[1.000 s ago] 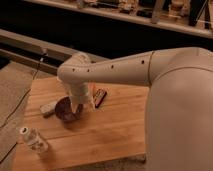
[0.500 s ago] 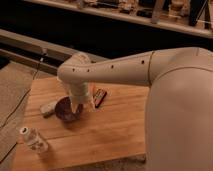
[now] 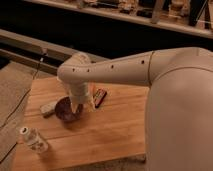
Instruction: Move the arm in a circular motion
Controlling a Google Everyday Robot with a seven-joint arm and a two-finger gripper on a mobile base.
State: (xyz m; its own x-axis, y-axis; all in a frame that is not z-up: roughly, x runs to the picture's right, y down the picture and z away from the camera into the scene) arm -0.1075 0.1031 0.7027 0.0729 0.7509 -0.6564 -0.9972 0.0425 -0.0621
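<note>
Your smooth, cream-white jointed robot arm (image 3: pixel 115 70) of thick rounded tubes fills the right side of the camera view. Its widest segment bulks up in the right foreground and hides the right end of the pale wooden plank table (image 3: pixel 115 135). From there a long tube dotted with small dark screw holes runs leftward above the table to a rounded elbow, where the arm turns downward and tapers to a narrow tip.

At that tip you have the claw (image 3: pixel 76 105), over the left half of the table and, in your view, right at the near-right rim of a dark, round, reddish-brown bowl (image 3: pixel 65 110). The claw is partly open, but from this angle you cannot tell whether it touches the bowl or hangs above it.

Just beside the bowl on its left lies a small pale grey rectangular block (image 3: pixel 48 107). To the right of the claw, near it but apart, lies a small dark wrapped bar with a red edge (image 3: pixel 100 97), set at a slant. Well apart from these, at the table's near-left corner, stands a clear plastic bottle with a white cap (image 3: pixel 34 140), upright.

A thin dark cable (image 3: pixel 20 102) crosses the grey floor to the left of the table. Behind the table runs a long, dull metal rail (image 3: pixel 30 42), with a dark recess above it.
</note>
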